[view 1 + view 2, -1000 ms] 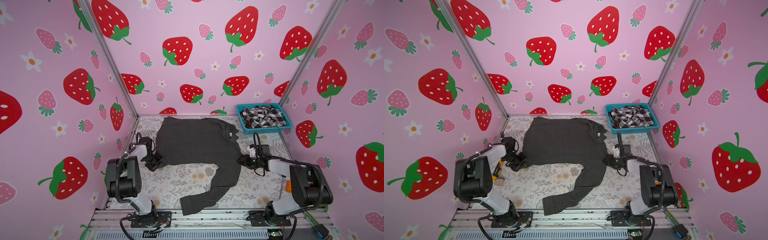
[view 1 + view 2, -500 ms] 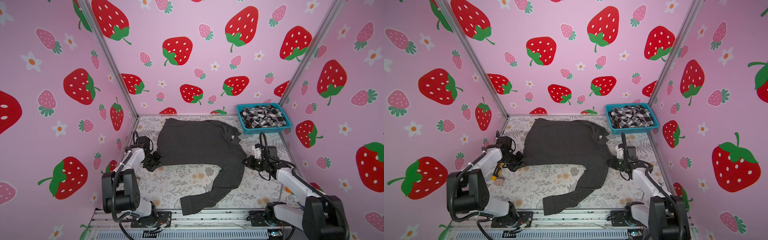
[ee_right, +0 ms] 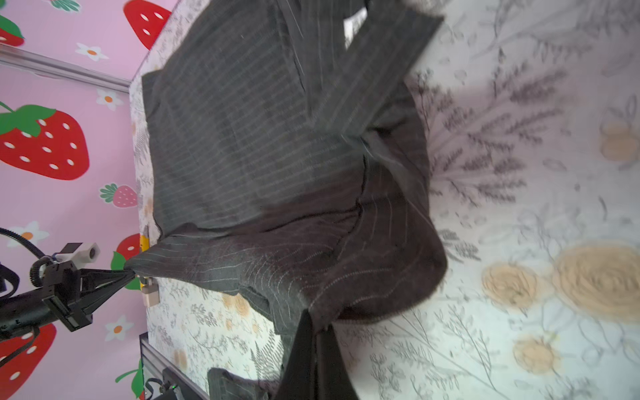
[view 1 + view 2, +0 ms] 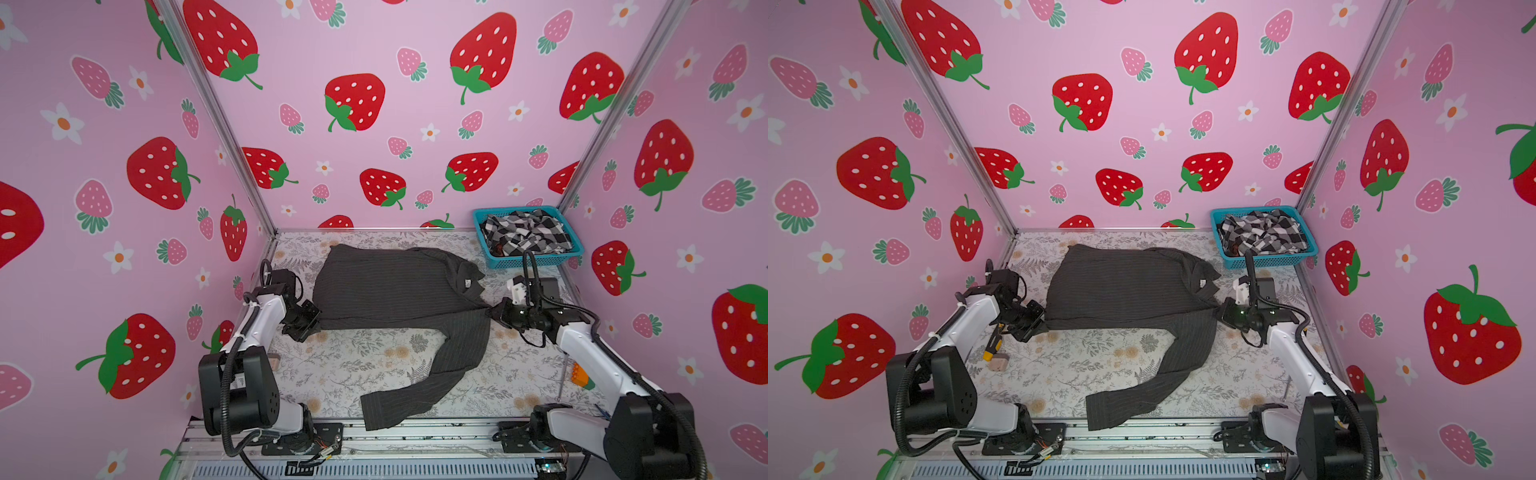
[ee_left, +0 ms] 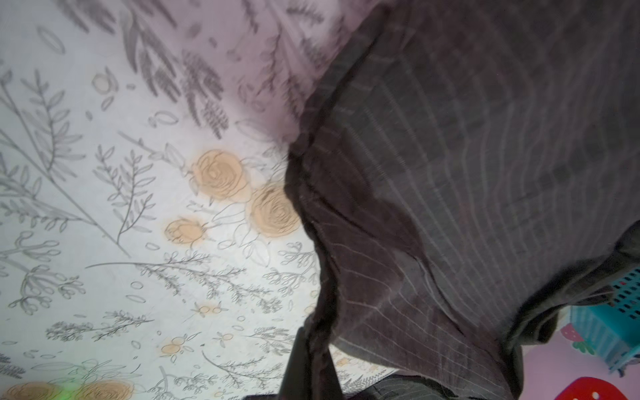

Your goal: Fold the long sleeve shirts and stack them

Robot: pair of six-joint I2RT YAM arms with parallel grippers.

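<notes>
Floral tabletop (image 4: 374, 365) carried the pinstriped shirt (image 4: 395, 291) spread flat, with the left pincer (image 4: 316, 323) and right pincer (image 4: 493, 312) each clenched on its near edge, and we judged such thin pinches could slip on lifting, the loose sleeve (image 4: 407, 399) dragging.

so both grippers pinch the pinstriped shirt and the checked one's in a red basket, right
Not red: both top views show a blue basket holding the checked shirt. The left gripper and right gripper do pinch the pinstriped shirt.
</notes>
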